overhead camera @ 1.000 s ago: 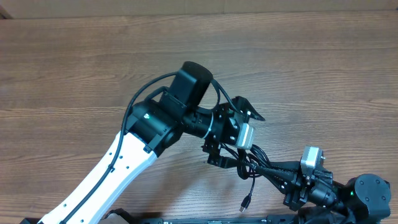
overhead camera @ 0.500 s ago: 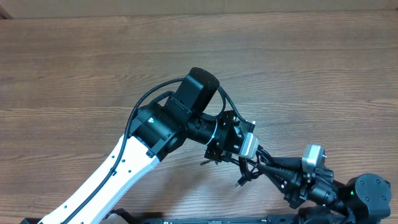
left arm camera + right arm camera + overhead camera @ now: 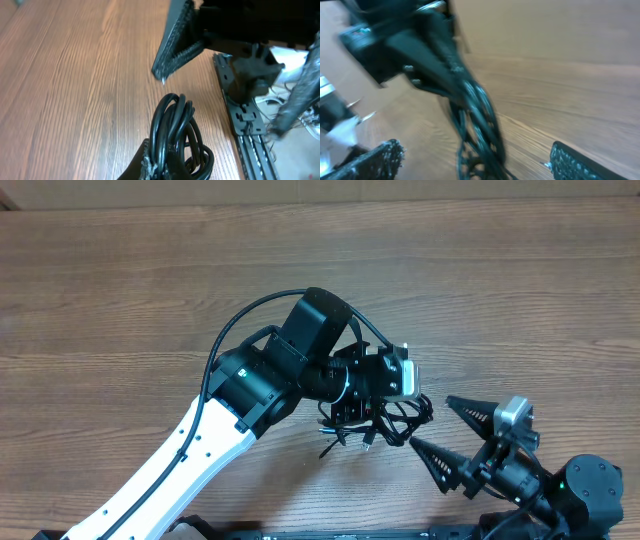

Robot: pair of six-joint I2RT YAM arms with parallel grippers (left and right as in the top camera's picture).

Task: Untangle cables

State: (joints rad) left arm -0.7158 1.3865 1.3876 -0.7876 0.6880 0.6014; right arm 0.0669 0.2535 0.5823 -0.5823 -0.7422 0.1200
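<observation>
Cables (image 3: 175, 125) hang pinched in left gripper (image 3: 154, 165); right gripper (image 3: 430, 421) gapes wide, apparently empty.

The cables (image 3: 412, 416) were near the table's (image 3: 500, 280) front edge, right of centre, between the left gripper (image 3: 381, 420) and the right gripper (image 3: 431, 421).

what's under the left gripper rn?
The cables: a knotted black bundle clamped in the jaws of the left gripper, with loops sticking out over the wood table. The stretch inside the jaws is covered, so I can't tell how many strands are pinched.
</observation>
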